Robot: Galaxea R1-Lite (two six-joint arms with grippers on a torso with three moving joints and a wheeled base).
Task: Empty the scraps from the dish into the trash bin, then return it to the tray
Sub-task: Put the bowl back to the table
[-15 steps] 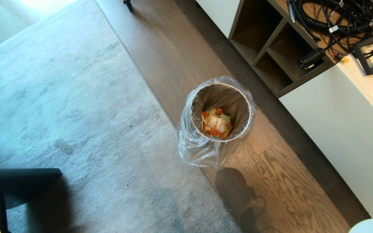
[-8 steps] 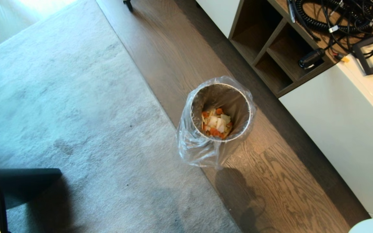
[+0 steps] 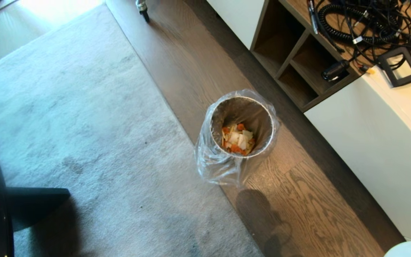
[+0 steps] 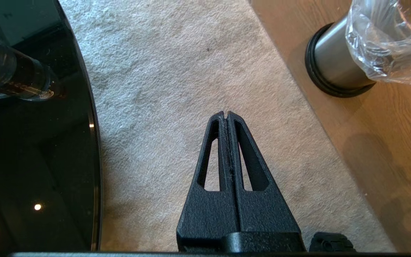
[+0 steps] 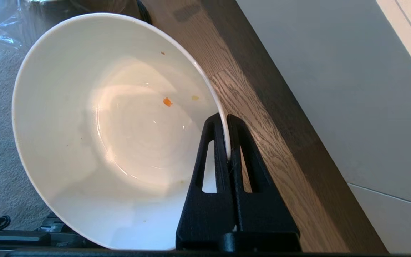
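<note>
**Scraps dumped; dish on its way back to the tray**

The whole head view has slid a little since a second ago, so the camera has moved; nothing on the floor has. To my eye the emptying is over and the return leg has begun. The grey carpet (image 3: pixel 77 117) fills the robot's left, wood floor and a white cabinet (image 3: pixel 366 142) with tangled cables (image 3: pixel 362 21) its right. A dark glass table (image 4: pixel 30 142) lies beside the parked left gripper (image 4: pixel 227 115), jaws pressed together and empty. The bin (image 3: pixel 243 107) stands at the carpet's edge, scraps (image 3: pixel 237 140) at its bottom. The right gripper (image 5: pixel 227 119) is pinched on the dish (image 5: pixel 84 125) rim; only crumbs (image 5: pixel 167 101) remain. The tray is out of view.
</note>
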